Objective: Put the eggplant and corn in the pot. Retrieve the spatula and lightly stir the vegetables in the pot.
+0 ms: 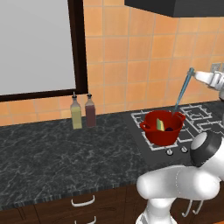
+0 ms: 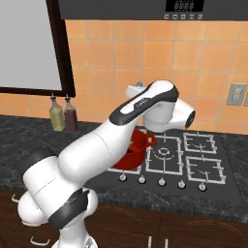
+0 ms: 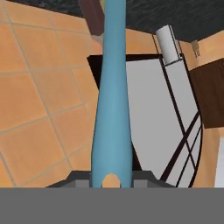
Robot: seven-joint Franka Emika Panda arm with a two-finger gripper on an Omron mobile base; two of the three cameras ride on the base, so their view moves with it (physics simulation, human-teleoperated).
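Holding spatula [image 1: 182,92] in clamped gripper [image 1: 192,72] | blade down in pot [image 1: 162,127] | corn [image 1: 160,125] inside | writing unreadable

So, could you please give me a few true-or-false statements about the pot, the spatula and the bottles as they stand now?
1. The deep red round pot sits on the stovetop. True.
2. The gripper is shut on the light blue long-handled spatula. True.
3. The yellow corn cob lies on the dark counter. False: it is inside the pot.
4. The spatula lies flat on the counter. False: it slants steeply down into the pot.
5. Two glass bottles stand by the tiled wall, left of the pot. True.
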